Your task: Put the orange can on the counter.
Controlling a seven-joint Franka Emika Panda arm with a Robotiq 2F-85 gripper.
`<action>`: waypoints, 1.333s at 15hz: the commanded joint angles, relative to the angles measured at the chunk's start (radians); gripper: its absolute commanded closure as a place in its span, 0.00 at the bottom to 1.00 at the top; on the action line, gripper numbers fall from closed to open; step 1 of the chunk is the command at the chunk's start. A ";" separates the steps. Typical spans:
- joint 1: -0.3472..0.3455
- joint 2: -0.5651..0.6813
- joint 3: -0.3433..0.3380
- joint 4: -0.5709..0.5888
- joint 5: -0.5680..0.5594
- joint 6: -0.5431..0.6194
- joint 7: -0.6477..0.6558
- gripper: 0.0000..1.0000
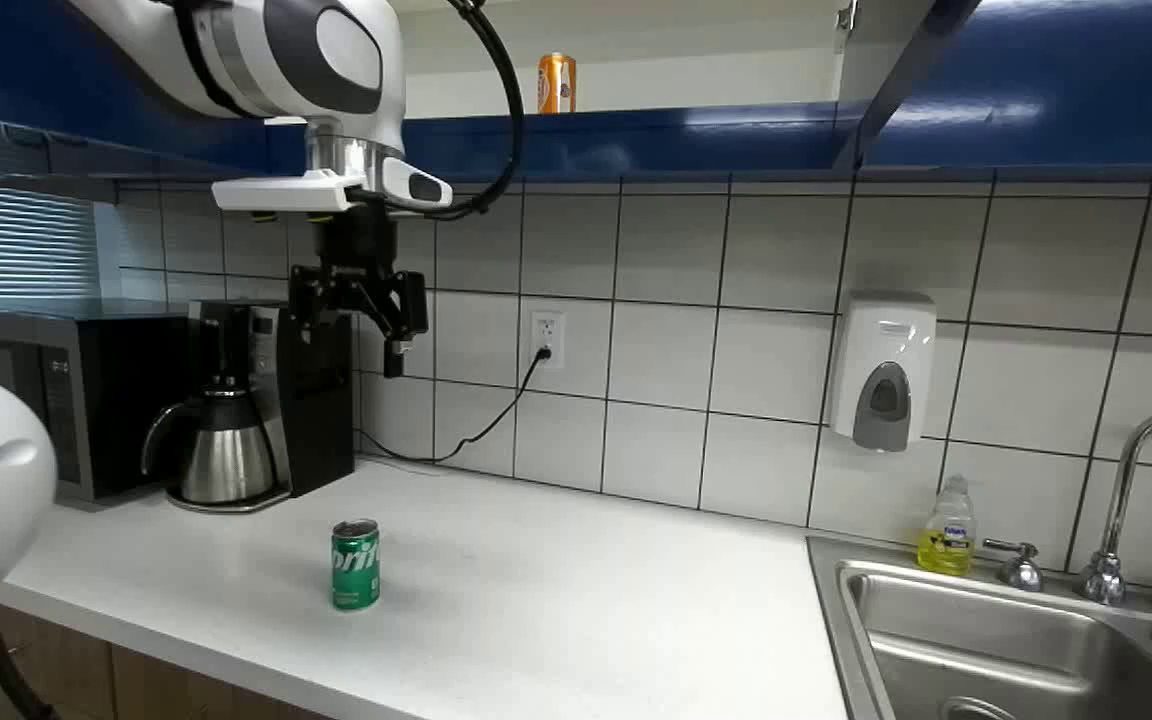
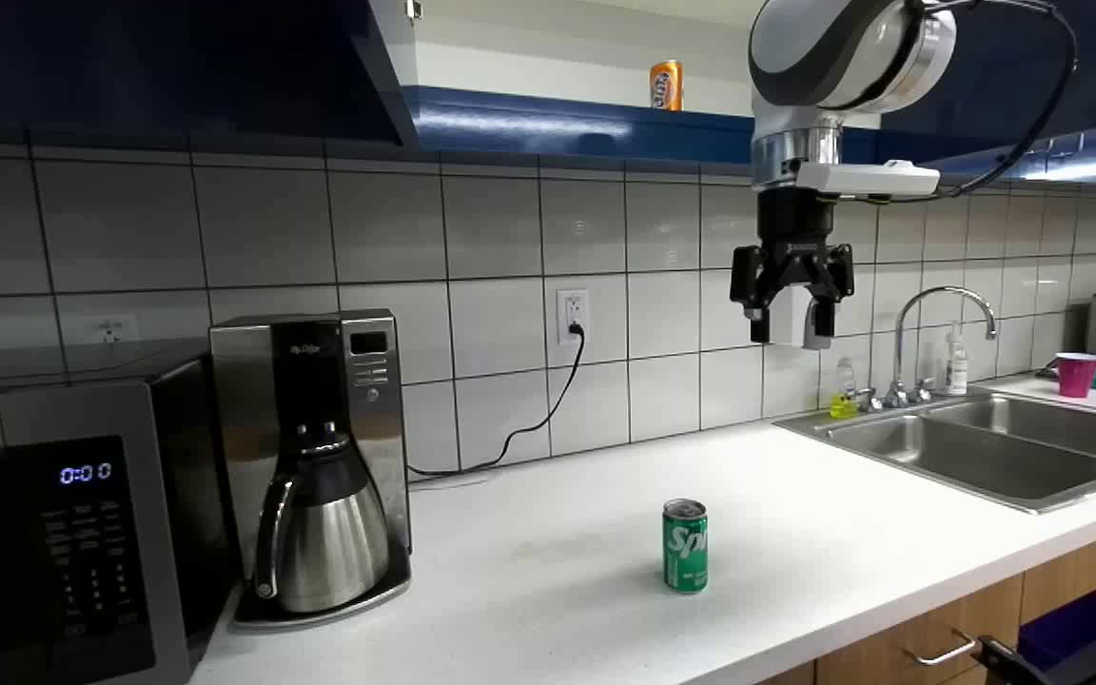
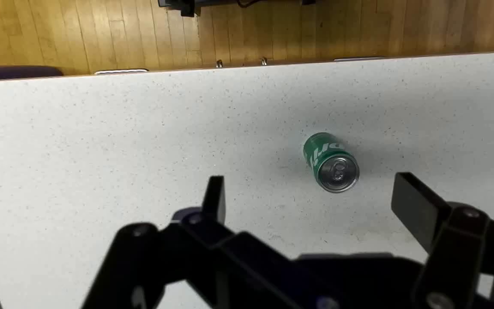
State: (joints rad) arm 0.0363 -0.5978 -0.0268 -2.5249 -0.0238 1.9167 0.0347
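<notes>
Plainly, fingers (image 3: 416, 210) gape above roomy counter (image 1: 586, 600); orange can (image 1: 557, 84) seems near shelf edge (image 1: 676, 140).

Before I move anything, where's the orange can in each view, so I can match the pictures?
In an exterior view: the orange can, top, close to the middle, right of the arm.
In an exterior view: the orange can, top, a little right of the middle, left of the arm.
In the wrist view: it does not appear.
Shared landmark: the green can, standing on the counter in all three views.
</notes>
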 commanded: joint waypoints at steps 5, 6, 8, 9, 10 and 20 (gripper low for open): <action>-0.015 0.001 0.013 0.002 0.007 -0.002 -0.007 0.00; -0.015 0.001 0.013 0.002 0.007 -0.002 -0.007 0.00; -0.015 0.001 0.013 0.002 0.007 -0.002 -0.007 0.00; -0.015 0.001 0.013 0.002 0.007 -0.002 -0.007 0.00; -0.015 0.001 0.013 0.002 0.007 -0.002 -0.007 0.00; -0.019 0.023 0.024 0.078 0.004 -0.007 0.019 0.00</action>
State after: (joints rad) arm 0.0362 -0.5928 -0.0257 -2.4948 -0.0238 1.9181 0.0369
